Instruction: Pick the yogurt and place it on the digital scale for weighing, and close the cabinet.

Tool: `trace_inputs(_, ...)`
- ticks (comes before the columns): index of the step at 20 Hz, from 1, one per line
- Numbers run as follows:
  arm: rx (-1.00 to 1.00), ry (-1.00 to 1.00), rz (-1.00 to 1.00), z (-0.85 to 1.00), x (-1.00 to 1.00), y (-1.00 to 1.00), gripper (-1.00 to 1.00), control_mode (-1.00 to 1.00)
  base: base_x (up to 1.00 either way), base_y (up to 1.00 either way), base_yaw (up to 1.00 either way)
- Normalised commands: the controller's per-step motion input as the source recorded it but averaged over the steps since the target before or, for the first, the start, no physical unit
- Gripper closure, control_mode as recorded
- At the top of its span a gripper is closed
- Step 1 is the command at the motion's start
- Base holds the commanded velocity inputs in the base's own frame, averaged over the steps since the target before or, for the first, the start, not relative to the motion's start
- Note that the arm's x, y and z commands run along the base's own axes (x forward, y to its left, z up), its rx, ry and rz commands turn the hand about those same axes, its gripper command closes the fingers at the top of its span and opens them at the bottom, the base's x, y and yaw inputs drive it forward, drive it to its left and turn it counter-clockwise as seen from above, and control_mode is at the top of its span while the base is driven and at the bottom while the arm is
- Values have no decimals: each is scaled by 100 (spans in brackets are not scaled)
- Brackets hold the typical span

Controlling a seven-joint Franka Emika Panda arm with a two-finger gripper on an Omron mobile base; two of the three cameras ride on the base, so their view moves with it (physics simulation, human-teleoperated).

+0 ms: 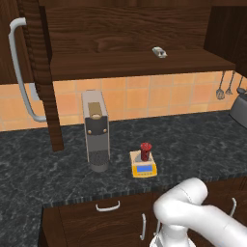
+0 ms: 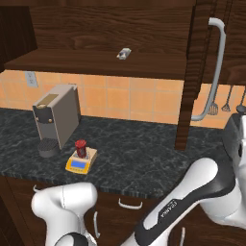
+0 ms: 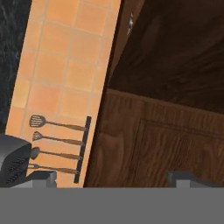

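The yogurt (image 1: 145,150) (image 2: 81,148), a small red cup, stands upright on the digital scale (image 1: 144,168) (image 2: 79,164), a flat yellow device on the dark counter. Above, the cabinet (image 1: 130,34) (image 2: 110,29) is open: one door (image 1: 41,72) juts out edge-on at the left with its silver handle (image 1: 19,72), the other door (image 2: 192,72) at the right with its handle (image 2: 216,72). In the hand view my gripper (image 3: 114,179) is open, fingertips (image 3: 41,178) wide apart with nothing between them, facing a brown door panel (image 3: 166,144) and the cabinet's dark inside (image 3: 175,48).
A grey coffee machine (image 1: 95,128) (image 2: 56,117) stands left of the scale. A small pale packet (image 1: 159,52) (image 2: 124,54) (image 3: 130,24) lies on the cabinet shelf. Utensils (image 1: 221,91) (image 3: 57,144) hang on the tiled wall, beside a dark kettle (image 1: 240,108).
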Motion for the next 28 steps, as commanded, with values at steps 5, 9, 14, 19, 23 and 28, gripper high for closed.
trace_inputs(5,14,15,16,0,65,-22,-100,-100,0,0,0)
trace_inputs(9,10,11,32,-1,27,12,-100,-100,0,0,0)
trace_inputs(14,0,-15,39,-1,0,85,-100,-100,0,0,0)
trace_inputs(19,-4,-35,33,3,13,100,-100,-100,0,0,0)
trace_inputs(23,-7,-25,32,15,45,100,-100,-100,0,0,0)
trace_inputs(28,-16,-15,20,25,22,100,-100,-100,0,0,0)
